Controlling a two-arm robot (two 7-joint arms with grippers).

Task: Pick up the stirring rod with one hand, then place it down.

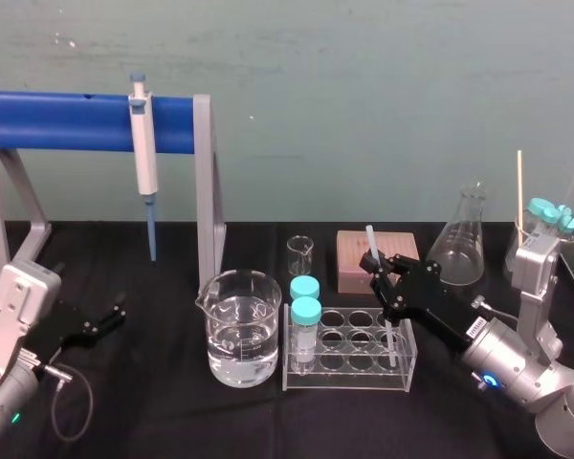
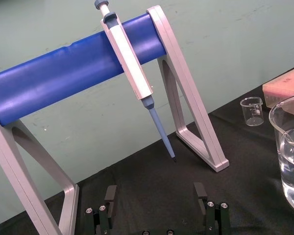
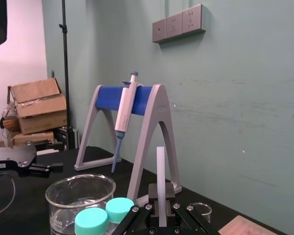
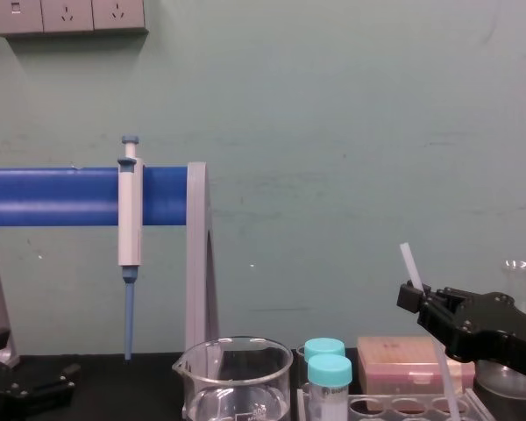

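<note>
The stirring rod [image 1: 371,244] is a thin translucent white rod standing nearly upright, tilted slightly. Its lower end reaches down into a right-hand hole of the clear test tube rack [image 1: 349,379]. My right gripper [image 1: 381,273] is shut on the rod about a third of the way down from its top. The right wrist view shows the rod [image 3: 160,169] rising straight up between the black fingers [image 3: 152,192]. In the chest view the rod [image 4: 408,263] slants up out of the right gripper [image 4: 421,303]. At the table's left my left gripper [image 1: 110,316] rests open, holding nothing.
A water-filled beaker [image 1: 237,330] stands left of the rack, which holds two teal-capped tubes [image 1: 305,311]. Behind are a small beaker [image 1: 299,256], a pink block [image 1: 356,260] and a conical flask [image 1: 459,244]. A pipette [image 1: 143,153] hangs on the blue-barred stand [image 1: 77,120] at the back left.
</note>
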